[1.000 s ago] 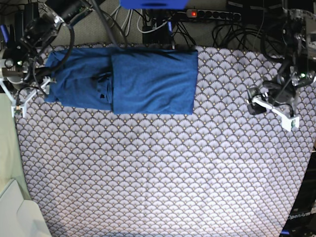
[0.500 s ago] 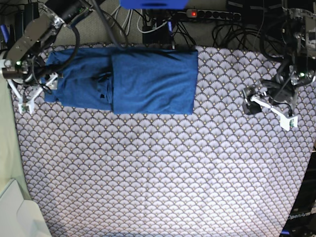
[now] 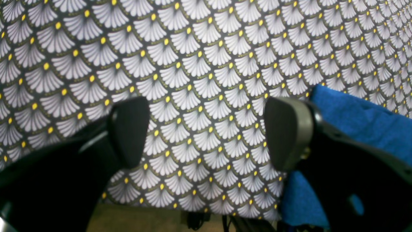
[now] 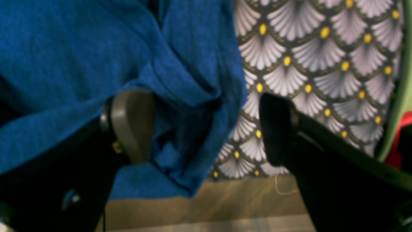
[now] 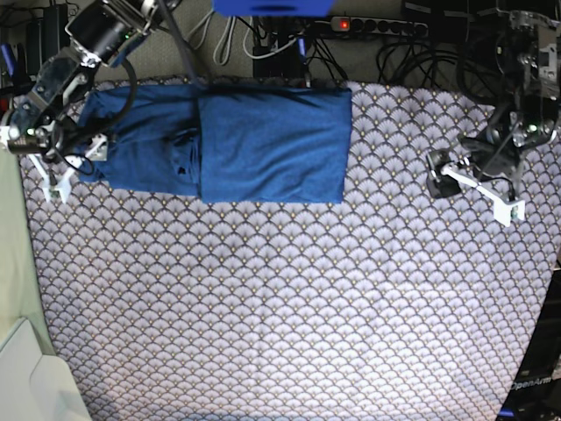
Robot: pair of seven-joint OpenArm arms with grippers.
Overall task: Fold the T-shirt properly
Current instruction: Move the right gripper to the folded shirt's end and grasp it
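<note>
From my seat I can read only one marking: pale lettering, seemingly "OpenArm", on the dark frame at the base view's lower right corner. It is cut off at the edge. I can read nothing else anywhere.

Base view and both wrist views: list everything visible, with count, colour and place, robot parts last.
T-shirt: one, medium blue, partly folded, at the far edge of the table toward the base view's left.
Tablecloth: one, grey-white scallop pattern with yellow dots, covering the table.
Power strip: one, dark with a red light, behind the table among cables.
Right gripper: one, jaws open, at the T-shirt's left end; one finger over the fabric.
Left gripper: one, jaws open, over bare tablecloth, apart from the T-shirt.
</note>
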